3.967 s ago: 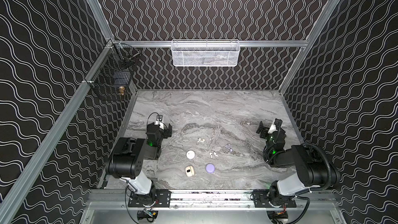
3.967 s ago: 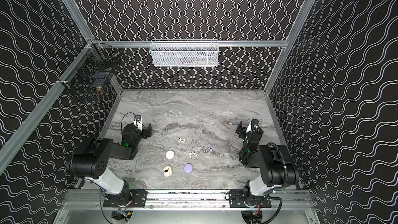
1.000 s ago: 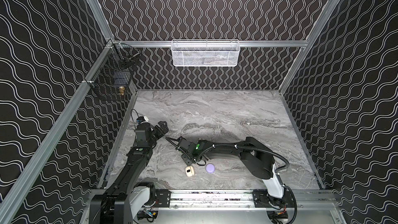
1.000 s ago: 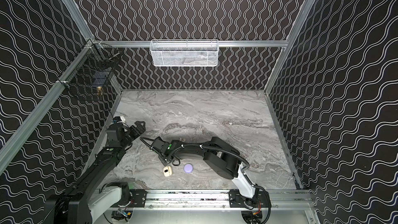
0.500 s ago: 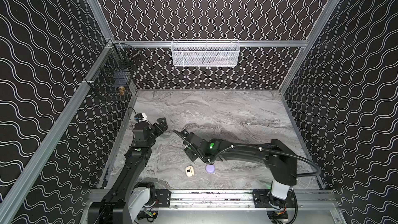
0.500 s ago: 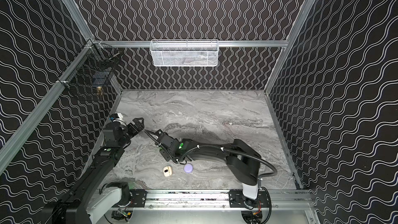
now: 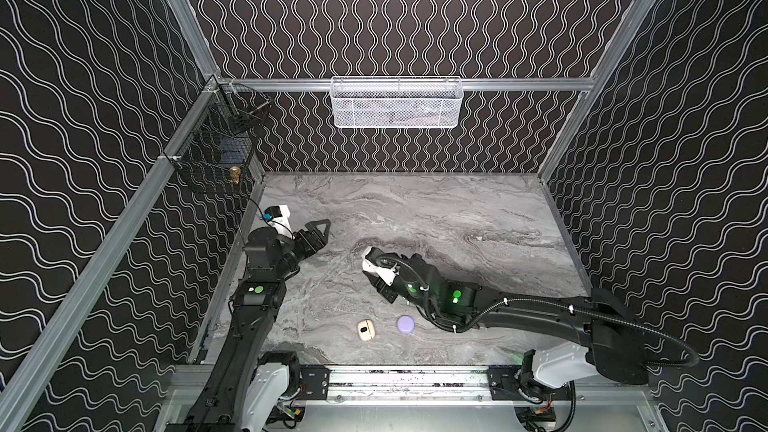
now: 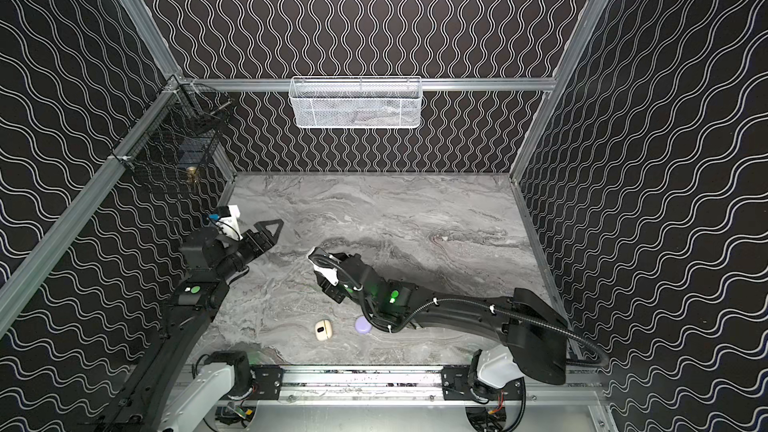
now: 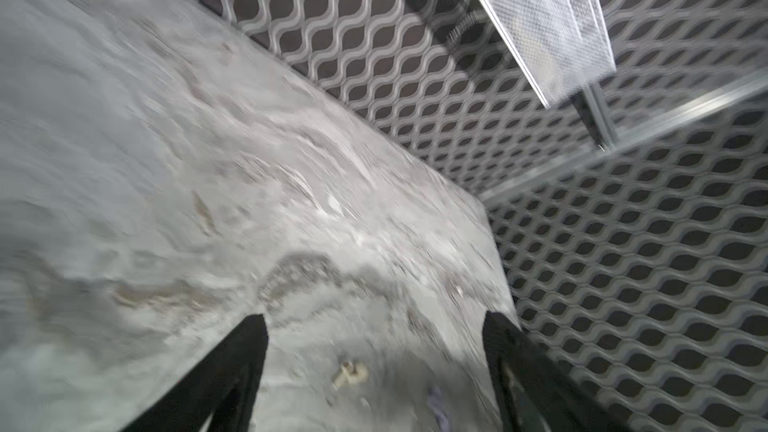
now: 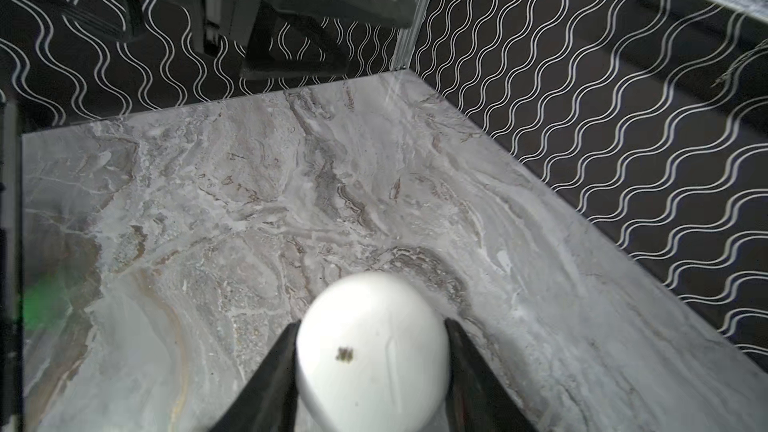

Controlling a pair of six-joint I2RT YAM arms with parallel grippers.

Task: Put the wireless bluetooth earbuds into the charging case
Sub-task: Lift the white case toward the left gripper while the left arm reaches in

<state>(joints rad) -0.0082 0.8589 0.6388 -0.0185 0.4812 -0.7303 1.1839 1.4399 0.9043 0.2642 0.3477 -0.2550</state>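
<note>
Reaching in along the left wall, the left arm holds the left claw (image 9: 372,317) above the grey marble table (image 7: 415,209), its two black fingers spread wide with nothing between them. Its wrist view is blurred. On the table just beyond those fingers lies a pair of tiny off-white earbuds (image 9: 351,372), and near it is a small lilac shape (image 9: 436,403) too smeared to name.

Towards the front edge, in both top views, a cream case (image 7: 365,329) with a dark spot sits just left of a round lilac case (image 7: 405,324). The two are close together but not touching.

From the right, the right arm stretches low across the middle of the table, passing just behind the lilac case. In its wrist view, the right claw (image 10: 372,332) grips a smooth, round white case (image 10: 372,363), one finger pressed to each side, with the lid closed and the case lifted clear of the table. The arm hides the table beneath it in the top views.
</note>
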